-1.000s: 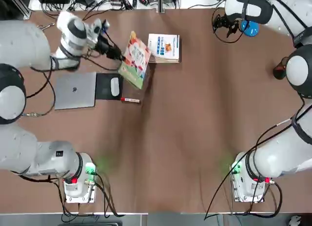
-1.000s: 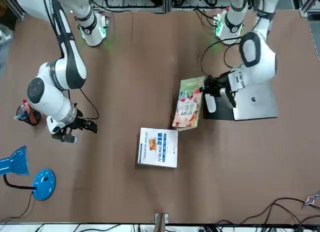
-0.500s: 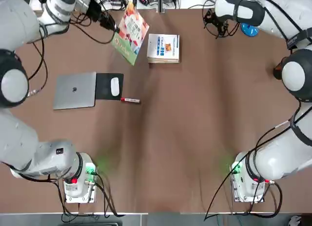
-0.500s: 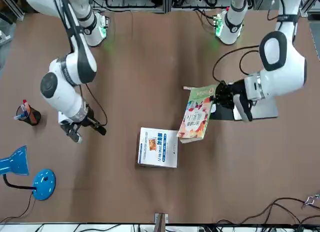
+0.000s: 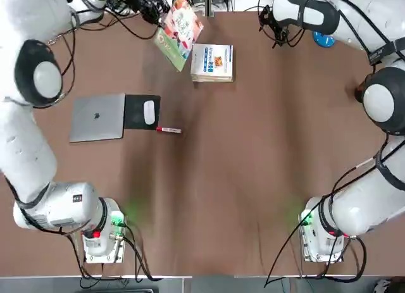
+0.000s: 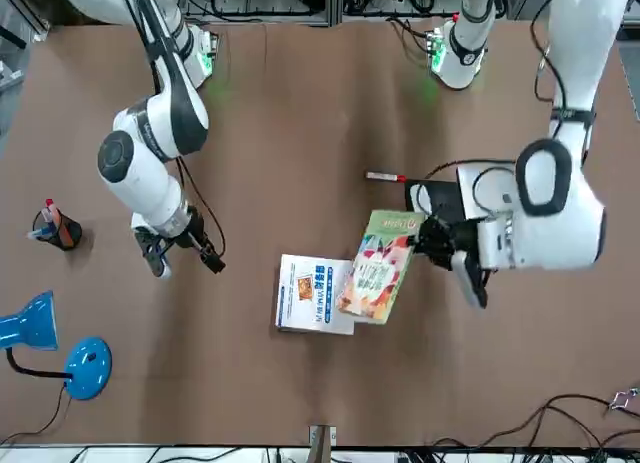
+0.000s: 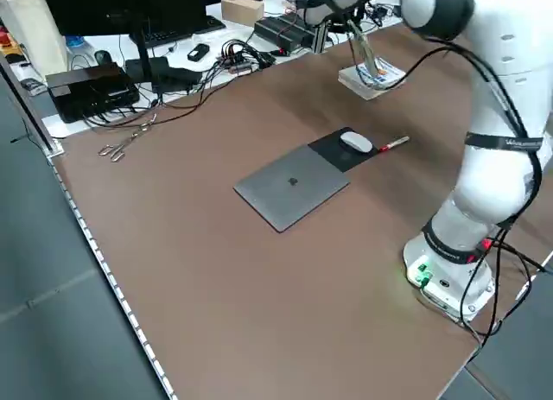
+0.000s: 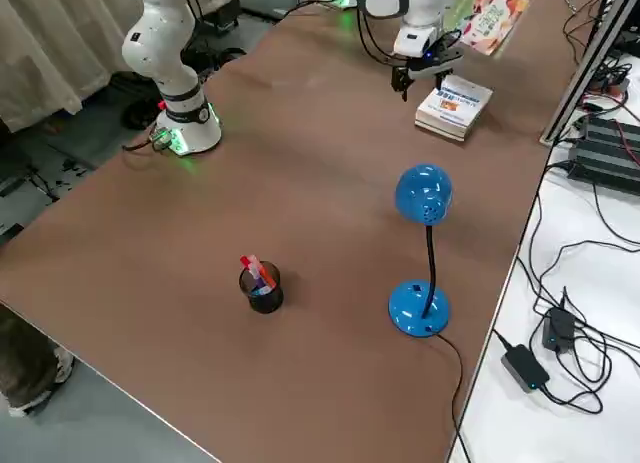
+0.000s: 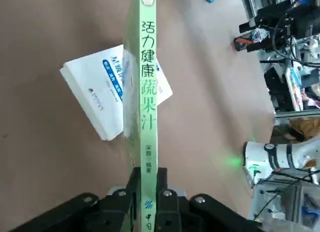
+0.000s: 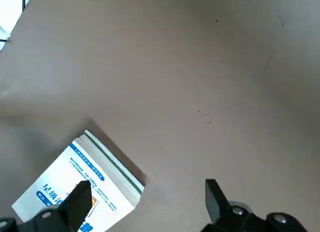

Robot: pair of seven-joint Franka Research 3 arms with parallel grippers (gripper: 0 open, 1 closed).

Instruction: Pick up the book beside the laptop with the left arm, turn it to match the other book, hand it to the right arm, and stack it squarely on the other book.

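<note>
Brown table (image 5: 209, 198) | left pincer (image 9: 148, 199): clamped on green book (image 9: 148, 106), raised | right pincer (image 10: 147, 207): apart, near white book (image 10: 75, 184)

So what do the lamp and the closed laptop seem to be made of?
The lamp looks like glossy painted metal or hard plastic; its blue surfaces show bright highlights, which leave either open. The laptop looks like matte metal, probably aluminium, judging by its even silver-grey lid.

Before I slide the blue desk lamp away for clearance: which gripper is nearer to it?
Right: the right gripper hangs on the lamp's side; the left gripper is beyond the white-covered book.
</note>
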